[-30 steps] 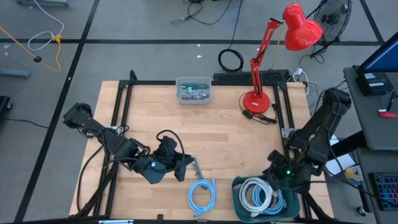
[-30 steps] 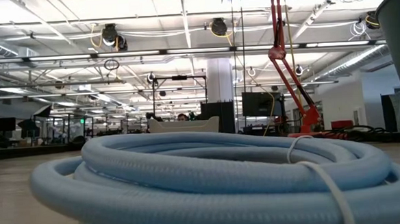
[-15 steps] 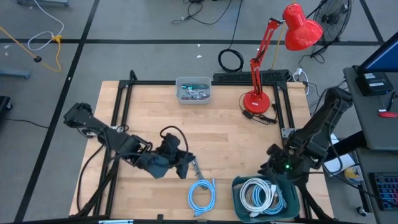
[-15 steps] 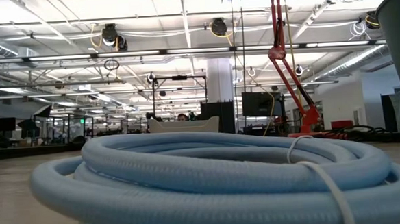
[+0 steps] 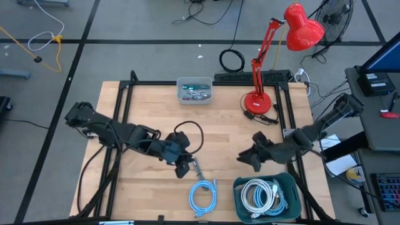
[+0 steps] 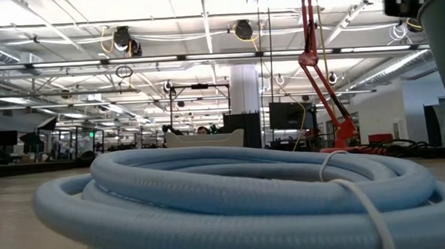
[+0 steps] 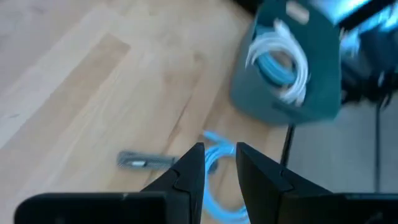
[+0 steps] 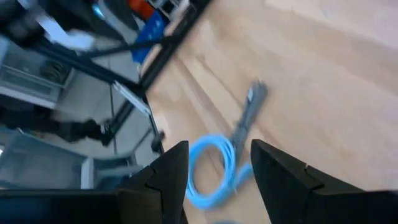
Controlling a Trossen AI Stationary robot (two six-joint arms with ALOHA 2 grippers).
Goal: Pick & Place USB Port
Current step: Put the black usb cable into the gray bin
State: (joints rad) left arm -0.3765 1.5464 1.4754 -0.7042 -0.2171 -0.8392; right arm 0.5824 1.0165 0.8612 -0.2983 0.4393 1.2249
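Note:
A light-blue coiled USB cable (image 5: 203, 196) lies flat on the wooden table near the front edge, and a separate grey object lies partly under the coil. The coil fills the low view (image 6: 211, 194). My left gripper (image 5: 183, 169) hovers just left of the grey object, open by a narrow gap and empty; the left wrist view shows the grey object and the coil (image 7: 217, 155) beyond it. My right gripper (image 5: 242, 158) is open and empty, above the table to the right of the grey object; the right wrist view shows the coil (image 8: 211, 165) and the grey object.
A dark green bin (image 5: 294, 187) with several coiled white and blue cables stands at the front right. A clear container (image 5: 194, 91) and a red desk lamp (image 5: 257, 100) stand at the far side. A black frame rail (image 5: 122, 106) borders the table.
My right gripper has gone from above the green bin toward the table's left and far side, out over the bare wood. My left gripper has come down a little, still beside the grey object. The cable has not moved.

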